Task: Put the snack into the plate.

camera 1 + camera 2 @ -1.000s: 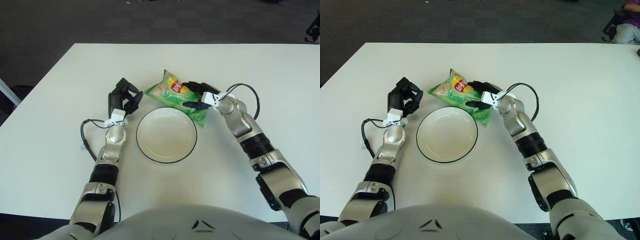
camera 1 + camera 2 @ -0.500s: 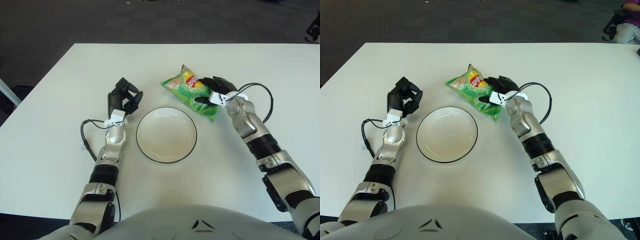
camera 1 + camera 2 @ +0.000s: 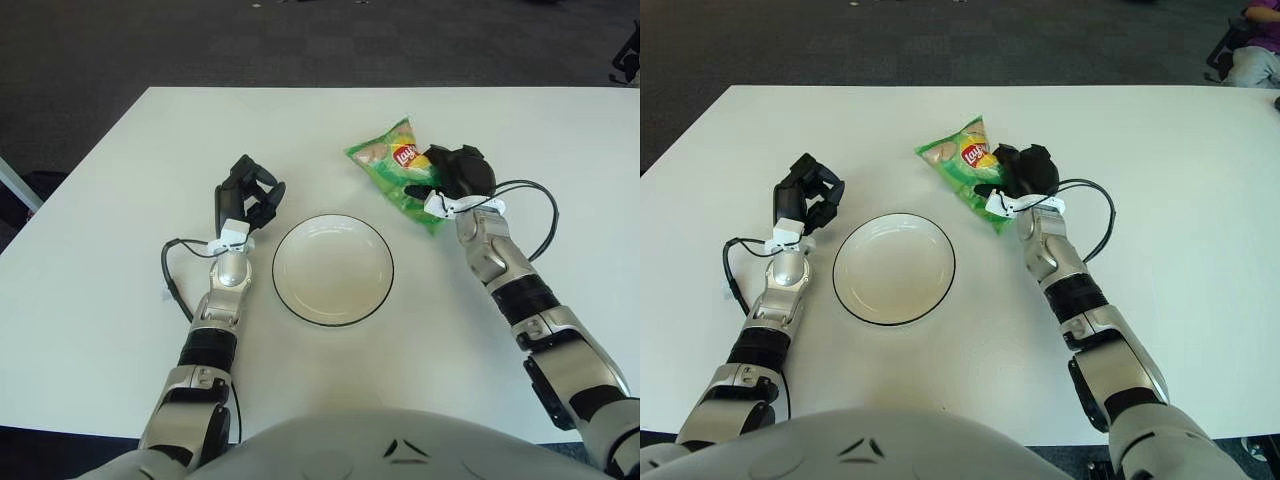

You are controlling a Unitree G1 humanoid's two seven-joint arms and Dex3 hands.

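A green Lay's snack bag [image 3: 392, 168] lies on the white table, to the upper right of the plate. My right hand [image 3: 450, 176] is closing on the bag's right side. An empty white plate [image 3: 333, 270] with a dark rim sits on the table at the centre. My left hand [image 3: 246, 195] is parked to the left of the plate, fingers curled and holding nothing.
The white table [image 3: 90, 260] spreads wide around the plate. Black cables [image 3: 170, 275] loop at each wrist, one by the left arm and one by the right arm [image 3: 535, 215]. Dark carpet lies beyond the table's far edge.
My right hand has shifted the snack bag to the right and away from the plate's far rim. The left hand has not moved.
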